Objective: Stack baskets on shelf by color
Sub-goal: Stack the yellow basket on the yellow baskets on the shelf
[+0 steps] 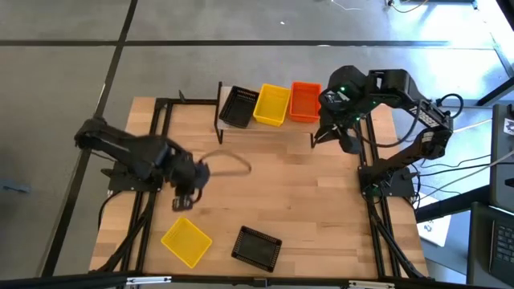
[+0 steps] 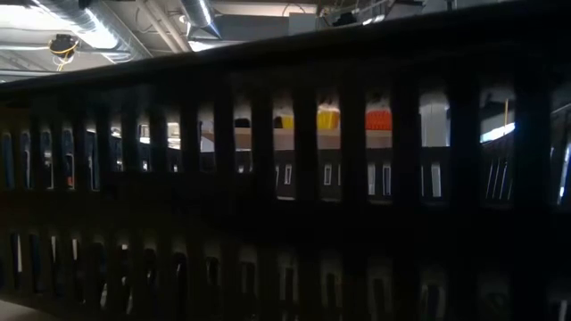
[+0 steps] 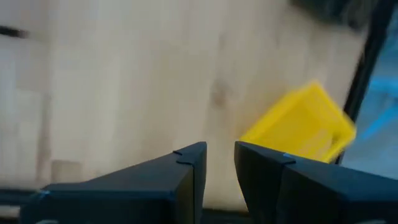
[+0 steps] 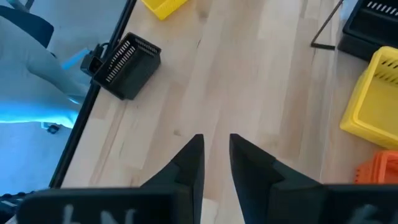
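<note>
On the shelf (image 2: 284,140) at the table's far edge stand black baskets (image 1: 237,107), yellow baskets (image 1: 271,104) and orange baskets (image 1: 303,102), side by side. A lone yellow basket (image 1: 186,242) sits on the table near the near edge. A lone black basket (image 1: 257,247) lies to its right, seen at an angle in the right wrist view (image 4: 127,65). My left gripper (image 1: 186,198) hovers open just beyond the lone yellow basket (image 3: 301,124). My right gripper (image 4: 216,155) is part open above the table, right of the shelf's orange end.
A dark mesh wall close to the lens fills the low view; the shelf with its yellow (image 2: 328,119) and orange (image 2: 377,119) baskets and parts of the room show through the slots. A thin curved cable (image 1: 233,159) loops out from my left gripper. Bare wood spreads between the shelf and the two loose baskets.
</note>
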You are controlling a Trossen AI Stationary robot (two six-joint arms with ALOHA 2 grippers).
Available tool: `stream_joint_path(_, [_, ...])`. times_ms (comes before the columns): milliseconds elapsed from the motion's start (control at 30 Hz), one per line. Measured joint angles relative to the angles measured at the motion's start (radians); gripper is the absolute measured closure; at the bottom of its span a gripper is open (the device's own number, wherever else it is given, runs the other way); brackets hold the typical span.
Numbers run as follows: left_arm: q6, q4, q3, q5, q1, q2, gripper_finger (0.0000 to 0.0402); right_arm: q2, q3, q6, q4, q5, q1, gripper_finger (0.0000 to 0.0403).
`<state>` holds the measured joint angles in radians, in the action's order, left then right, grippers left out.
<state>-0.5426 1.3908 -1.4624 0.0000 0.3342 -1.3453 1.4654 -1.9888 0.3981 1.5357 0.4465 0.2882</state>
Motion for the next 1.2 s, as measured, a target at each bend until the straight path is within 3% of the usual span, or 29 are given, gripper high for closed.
stream_joint_path(333, [0.074, -0.275, 0.231, 0.025, 0.195, -0.001, 0.0327, -0.001, 0.0, 0.003, 0.001, 0.138, 0.0, 0.033])
stream_joint_path(567, [0.102, -0.507, 0.385, 0.047, 0.283, -0.001, 0.0327, -0.001, 0.0, 0.003, 0.002, 0.14, 0.0, 0.033])
stream_joint_path(1200, [0.109, -0.71, 0.609, 0.038, 0.317, -0.001, 0.0327, -0.001, 0.0, 0.003, 0.002, 0.141, 0.0, 0.033])
